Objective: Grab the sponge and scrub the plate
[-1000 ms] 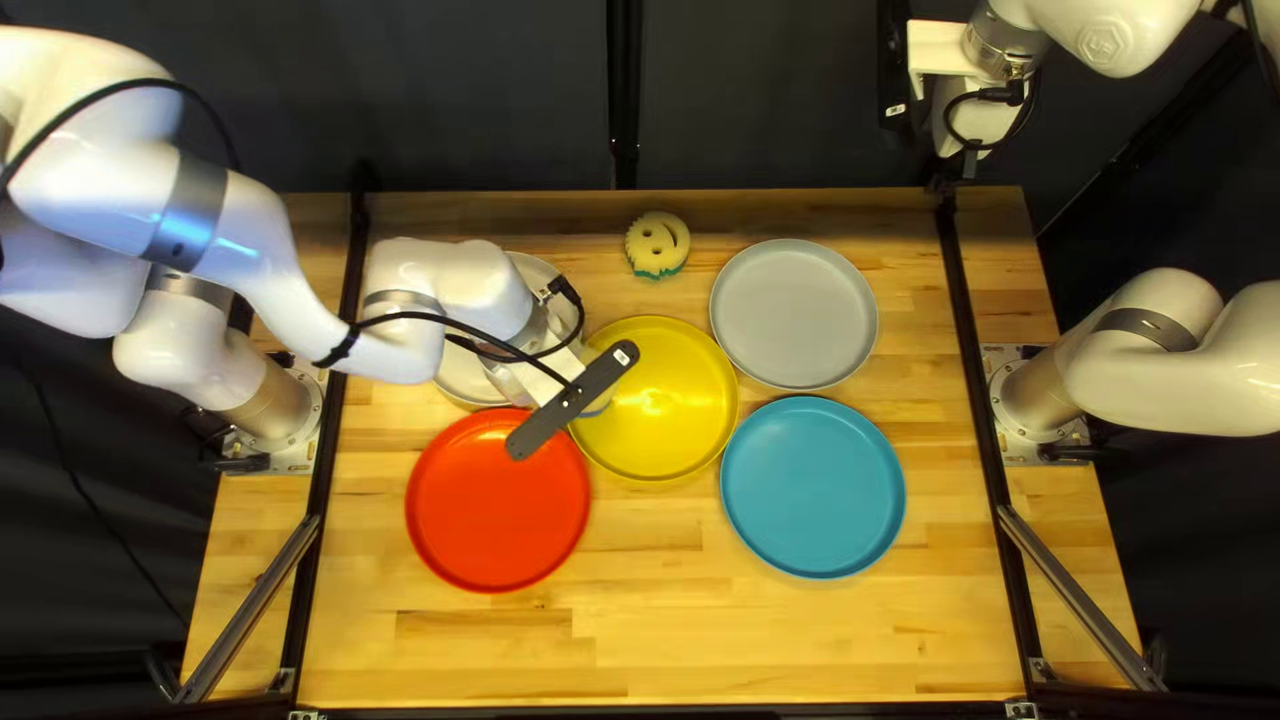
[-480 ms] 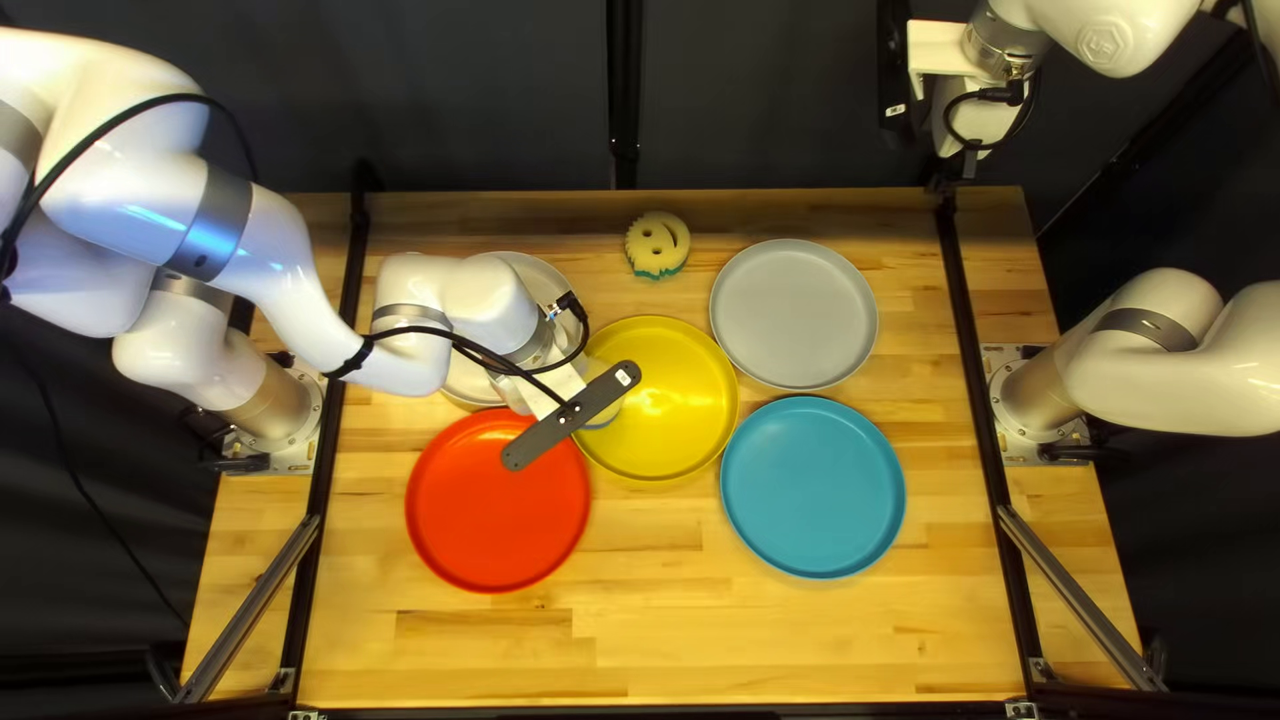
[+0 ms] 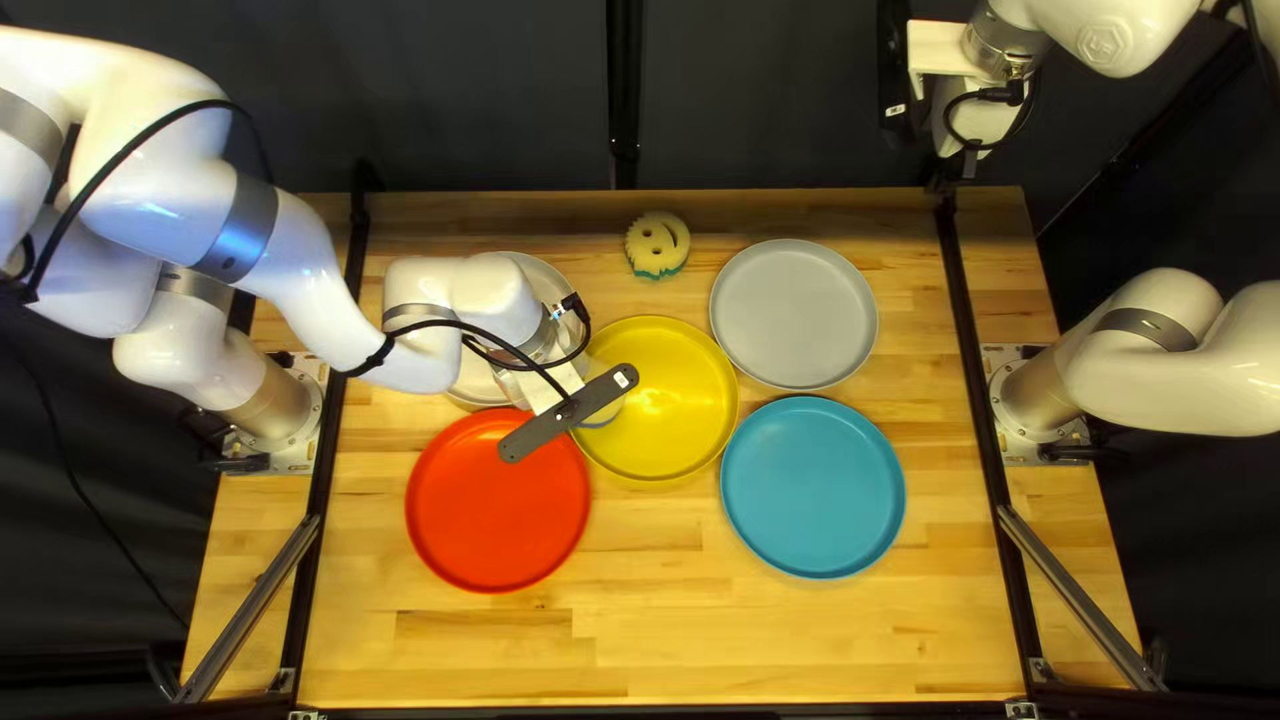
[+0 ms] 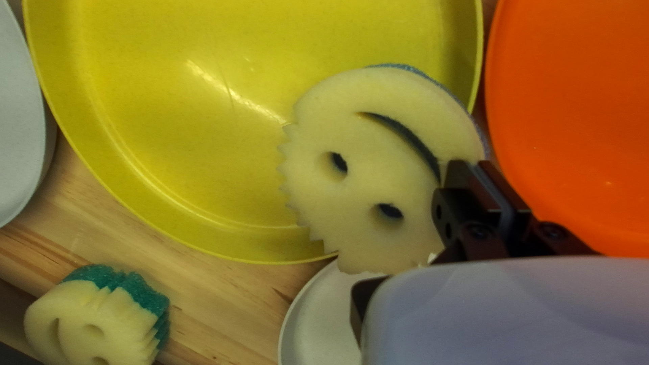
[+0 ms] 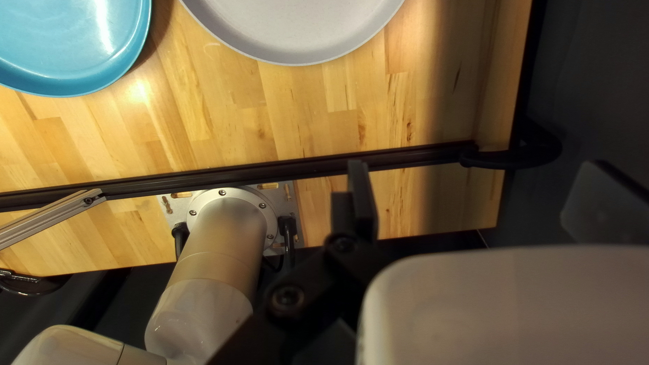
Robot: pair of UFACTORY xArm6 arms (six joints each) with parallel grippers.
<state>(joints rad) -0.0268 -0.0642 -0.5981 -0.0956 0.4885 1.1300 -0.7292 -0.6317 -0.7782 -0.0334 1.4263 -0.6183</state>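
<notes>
Left arm (image 3: pixel 250 240) reaches in from its base on the left, elbow up, forearm sloping down toward the middle of the table, with a black cable (image 3: pixel 500 345) looped along it. The left wrist (image 3: pixel 470 300) is bent low and turned inward. Left gripper (image 4: pixel 441 208) is clamped on the edge of the sponge (image 4: pixel 365 167): one black finger (image 4: pixel 471 197) presses on the rim, the other is hidden behind the foam. Over to the right arm (image 3: pixel 1170 350): folded back at its base, upper links rising out past the top of the top left view, right wrist (image 3: pixel 1000 45) parked high at the far right corner. Right gripper (image 5: pixel 471 172) points straight down over the table's back edge, fingers spread wide and gripping nothing.
</notes>
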